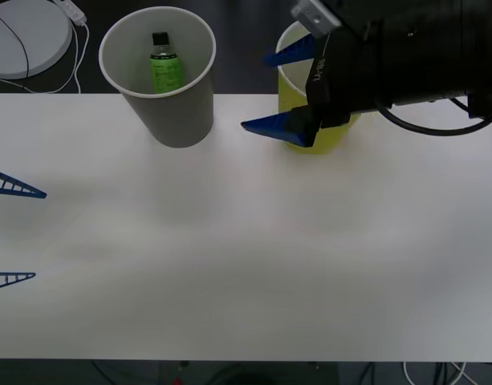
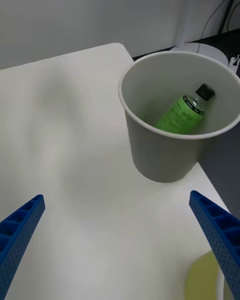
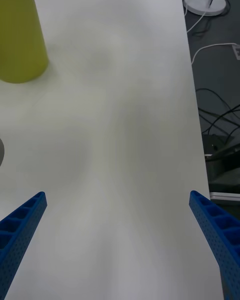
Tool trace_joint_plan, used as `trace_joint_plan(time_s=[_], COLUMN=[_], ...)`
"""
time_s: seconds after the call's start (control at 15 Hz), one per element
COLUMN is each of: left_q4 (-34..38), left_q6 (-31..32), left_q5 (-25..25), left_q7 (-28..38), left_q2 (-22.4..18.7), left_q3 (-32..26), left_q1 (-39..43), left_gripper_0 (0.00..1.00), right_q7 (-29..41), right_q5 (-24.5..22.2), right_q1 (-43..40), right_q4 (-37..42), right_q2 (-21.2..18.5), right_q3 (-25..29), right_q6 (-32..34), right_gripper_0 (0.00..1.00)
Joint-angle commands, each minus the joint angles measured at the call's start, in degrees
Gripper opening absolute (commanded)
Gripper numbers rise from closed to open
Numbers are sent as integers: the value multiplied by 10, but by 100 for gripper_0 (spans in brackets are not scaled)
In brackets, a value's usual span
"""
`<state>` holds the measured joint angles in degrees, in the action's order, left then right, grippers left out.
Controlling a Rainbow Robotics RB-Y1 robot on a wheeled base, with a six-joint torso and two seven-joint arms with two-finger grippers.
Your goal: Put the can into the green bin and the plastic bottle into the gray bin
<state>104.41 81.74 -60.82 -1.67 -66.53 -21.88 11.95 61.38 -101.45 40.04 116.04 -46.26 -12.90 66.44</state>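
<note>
1. We see the plastic bottle (image 1: 164,67) lying inside the gray bin (image 1: 184,120), at 11 o'clock on the table (image 1: 246,257).
2. The right tool (image 1: 270,92) hangs spread wide and empty over the green bin (image 1: 330,138) at 1 o'clock.
3. The left tool (image 1: 13,234) waits wide apart at 9 o'clock.
</note>
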Motion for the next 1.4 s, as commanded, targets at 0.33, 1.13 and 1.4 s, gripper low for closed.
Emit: trace_joint_plan(time_s=[0.33,1.13,1.4], left_q4=[0,0,0], left_q6=[0,0,0], left_q5=[0,0,0], left_q7=[0,0,0], left_q2=[0,0,0], left_q3=[0,0,0], left_q1=[0,0,0], left_gripper_0=[100,100,100], right_q7=[-113,-376,-392], right_q5=[72,226,260], right_q1=[-119,-382,-423], right_q4=[61,95,103], right_q2=[-81,-171,-173], right_q3=[52,193,202], right_q6=[-10,4,4], right_gripper_0=[100,100,100])
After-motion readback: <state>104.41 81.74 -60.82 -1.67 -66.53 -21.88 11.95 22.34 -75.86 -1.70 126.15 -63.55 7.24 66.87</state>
